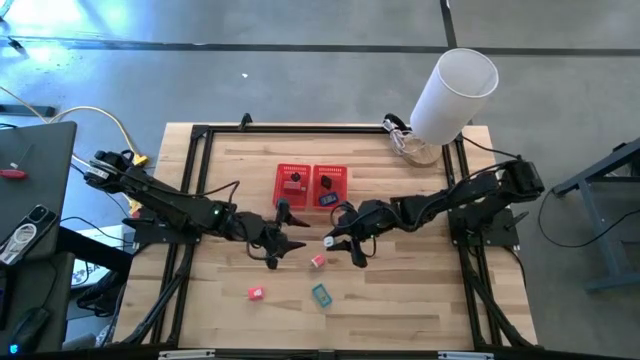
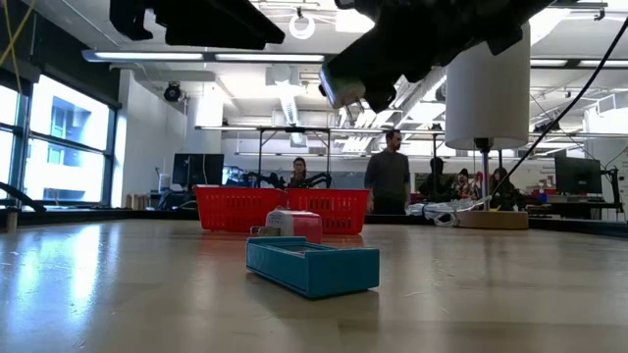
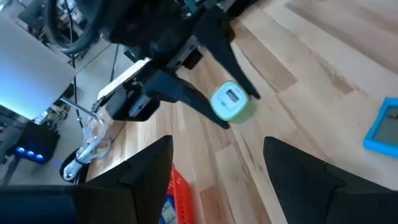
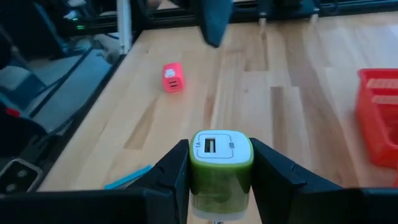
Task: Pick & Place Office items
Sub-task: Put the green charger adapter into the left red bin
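Several items already sit in the red baskets [image 1: 312,184], the right claw [image 1: 334,239] is clamped on the green item [image 4: 221,163] above the surface [image 1: 420,300], while red-pink [image 1: 255,293], teal [image 1: 321,294] and pale pink [image 1: 318,261] ones wait below and the left claw [image 1: 284,238] hangs open nearby.

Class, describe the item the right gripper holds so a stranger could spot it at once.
Start at the red mesh baskets on the wooden table. Just beside them, the right gripper clamps a small green-and-white charger cube above the tabletop. Unlike the teal, red-pink and pale pink items, it is held aloft.
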